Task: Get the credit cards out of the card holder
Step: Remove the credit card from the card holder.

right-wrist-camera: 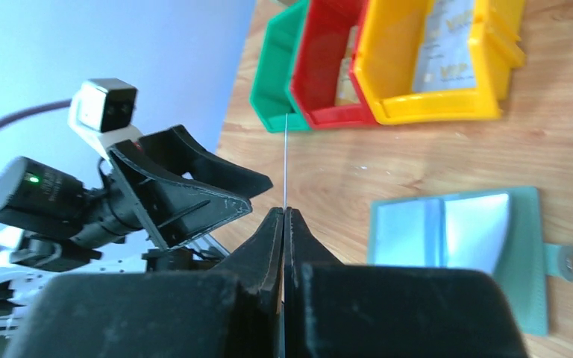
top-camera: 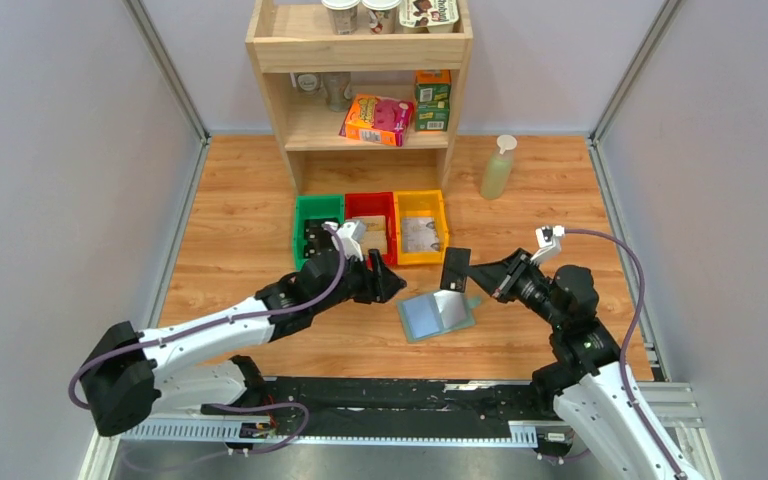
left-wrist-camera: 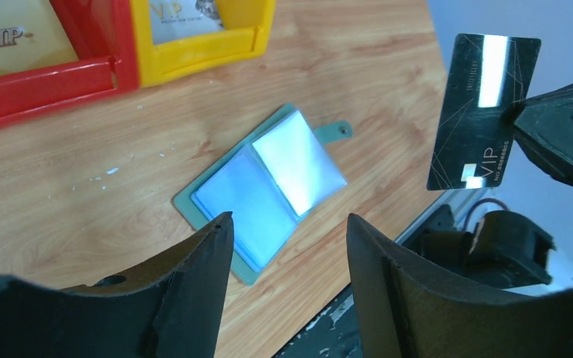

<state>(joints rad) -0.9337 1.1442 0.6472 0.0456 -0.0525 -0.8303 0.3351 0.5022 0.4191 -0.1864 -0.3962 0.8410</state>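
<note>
The card holder [top-camera: 437, 314] lies open on the wooden table, grey-green outside with pale blue slots inside and a small tab; it also shows in the left wrist view [left-wrist-camera: 268, 186] and the right wrist view [right-wrist-camera: 462, 239]. My right gripper [top-camera: 482, 273] is shut on a black credit card [top-camera: 455, 268], held upright above the table, just above and right of the holder. The card reads "VIP" in the left wrist view [left-wrist-camera: 481, 112] and shows edge-on in the right wrist view [right-wrist-camera: 286, 160]. My left gripper [top-camera: 392, 284] is open and empty, just left of the holder.
Green [top-camera: 316, 228], red [top-camera: 372, 222] and yellow [top-camera: 421, 226] bins stand in a row behind the holder, with cards in the red and yellow ones. A wooden shelf [top-camera: 360, 95] stands at the back. A soap bottle [top-camera: 498, 168] stands to its right.
</note>
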